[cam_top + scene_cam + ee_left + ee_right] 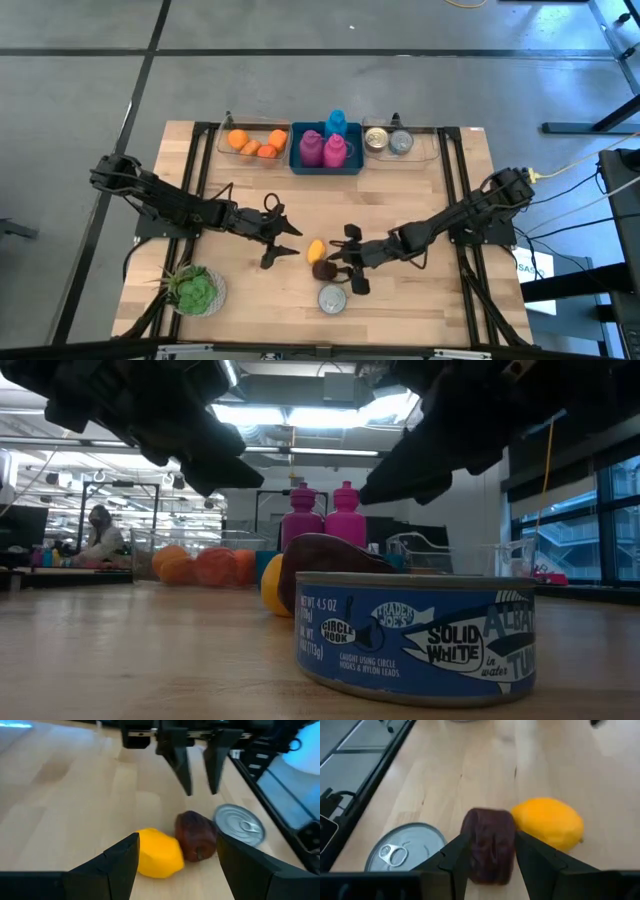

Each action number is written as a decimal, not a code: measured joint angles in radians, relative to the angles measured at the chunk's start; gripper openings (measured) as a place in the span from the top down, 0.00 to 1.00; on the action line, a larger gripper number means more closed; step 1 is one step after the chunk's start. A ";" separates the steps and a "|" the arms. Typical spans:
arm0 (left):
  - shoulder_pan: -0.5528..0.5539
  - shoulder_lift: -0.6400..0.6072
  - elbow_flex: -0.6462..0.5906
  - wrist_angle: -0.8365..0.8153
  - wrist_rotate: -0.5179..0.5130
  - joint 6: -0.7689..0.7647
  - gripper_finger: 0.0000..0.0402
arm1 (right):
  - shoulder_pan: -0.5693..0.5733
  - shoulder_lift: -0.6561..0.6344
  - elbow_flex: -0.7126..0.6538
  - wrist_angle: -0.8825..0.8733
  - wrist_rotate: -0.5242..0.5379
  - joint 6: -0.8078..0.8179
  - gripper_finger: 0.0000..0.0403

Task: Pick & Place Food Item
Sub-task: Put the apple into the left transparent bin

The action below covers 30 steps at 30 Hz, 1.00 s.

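Plant: a small potted green plant (193,290) stands near the table's front left corner, well apart from the food items.
Left gripper (283,243): reaches in from the left side of the table (430,210); its jaws are spread and hold nothing, with the lemon just beyond the tips.
Open room, left: bare wood lies between the plant and the left gripper, and again from the arm back to the bins.
Back edge: three bins sit in a row along the far edge, a clear one with oranges (255,143), a blue one with pink bottles (324,148), and a clear one with tins (389,141).
Lemon (316,249): a yellow lemon lies on the table near its middle, touching or just beside the dark fruit.
Dark fruit (487,845): a brown-purple food item rests on the wood between the lemon and the tuna can, front of centre.
Right gripper (489,854): comes in from the right; its jaws hang part open above the dark fruit, not touching it.
Tuna can (332,298): sits upright just in front of the dark fruit, nearest the front edge.
Open room, right: bare wood runs from the right arm to the front right corner.
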 joint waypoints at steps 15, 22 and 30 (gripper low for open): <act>-0.047 0.000 0.000 -0.022 0.045 -0.047 0.36 | 0.011 0.083 0.001 -0.013 -0.014 0.202 0.56; -0.081 0.000 0.000 -0.022 0.022 -0.083 0.36 | 0.012 0.116 0.001 0.068 -0.015 0.230 0.43; -0.142 0.000 0.000 -0.023 -0.014 -0.126 0.36 | 0.013 0.133 0.004 0.068 -0.021 0.231 0.32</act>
